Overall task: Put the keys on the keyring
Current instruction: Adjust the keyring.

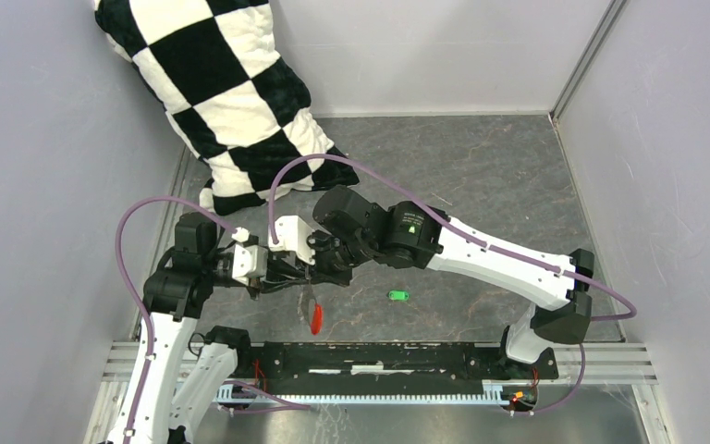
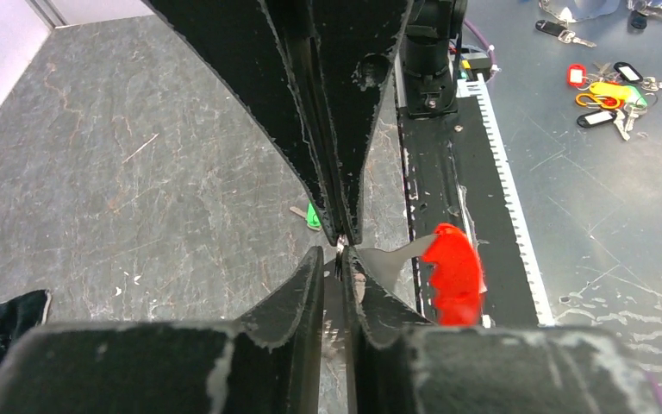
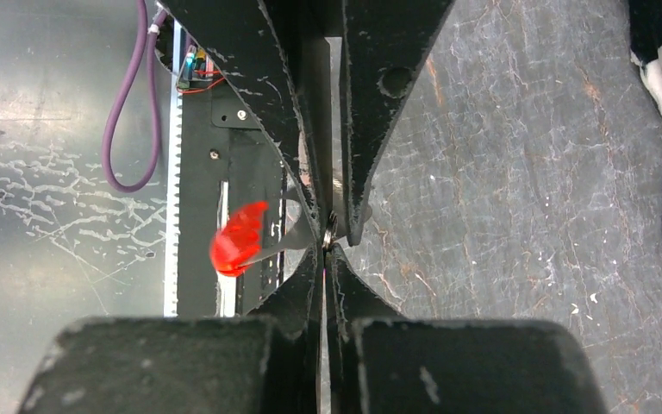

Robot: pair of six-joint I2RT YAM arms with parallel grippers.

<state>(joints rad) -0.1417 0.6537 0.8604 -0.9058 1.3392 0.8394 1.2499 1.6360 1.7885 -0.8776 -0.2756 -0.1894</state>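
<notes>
The keyring is a thin silvery ring (image 3: 332, 229) with a bright red flat tag (image 1: 315, 315) hanging below it, held above the table's near middle. My left gripper (image 1: 303, 270) and right gripper (image 1: 322, 268) meet tip to tip, and both are shut on the ring. In the left wrist view my gripper (image 2: 339, 255) pinches the ring, with the red tag (image 2: 454, 274) to its right. In the right wrist view my gripper (image 3: 327, 251) is shut on it, with the tag (image 3: 238, 239) to the left. A green-headed key (image 1: 397, 296) lies on the table to the right, apart from both grippers; it peeks out in the left wrist view (image 2: 313, 216).
A black-and-white checkered pillow (image 1: 231, 102) leans in the back left corner. A black rail (image 1: 379, 356) runs along the near edge. Several other keys with coloured tags (image 2: 608, 90) lie beyond the rail. Walls close in the left, back and right.
</notes>
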